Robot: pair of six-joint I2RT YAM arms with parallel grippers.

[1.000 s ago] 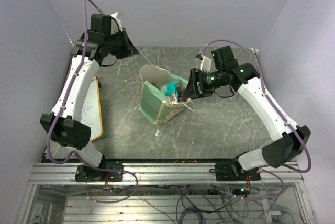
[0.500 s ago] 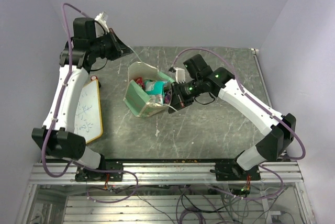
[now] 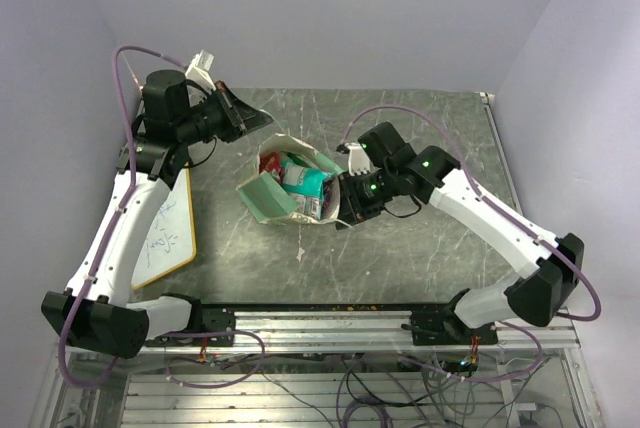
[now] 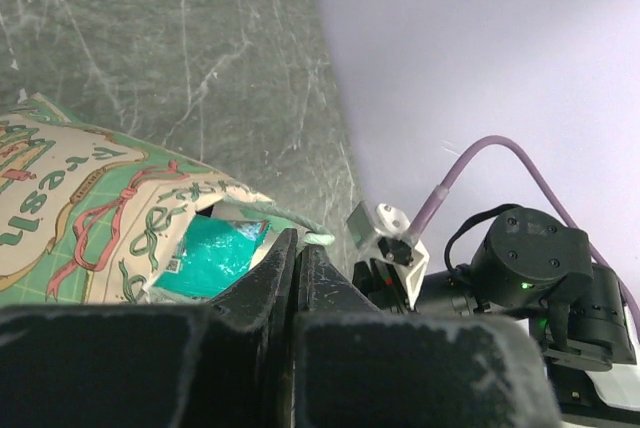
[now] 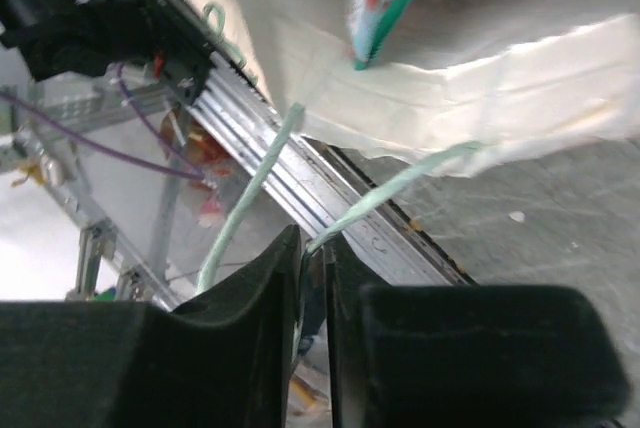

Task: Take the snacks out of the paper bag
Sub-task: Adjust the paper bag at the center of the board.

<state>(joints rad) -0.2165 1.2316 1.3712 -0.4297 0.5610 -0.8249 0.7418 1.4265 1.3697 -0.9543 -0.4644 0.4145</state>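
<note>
A wood-framed whiteboard [image 3: 165, 220] with blue scribbles lies flat at the left edge of the grey-green marbled table [image 3: 430, 248], partly under the left arm. The left gripper [image 3: 262, 120] hangs over the table's far left, its tips just beside the upper rim of the cream paper bag with mint-green sides [image 3: 268, 195]. The wrist view shows its fingers pressed together; whether a string lies between them cannot be told. The bag stands mid-table between the two grippers, tilted, with its mouth open upward. Inside lie a crinkly teal foil packet [image 3: 300, 177] and, at the far left of the mouth, a red-purple packet [image 3: 271, 160]. At the bag's right side the right gripper [image 3: 344, 210] is slightly open around a thin pale-green string handle [image 5: 255, 183], which runs from the bag's cream rim in between its fingers.
</note>
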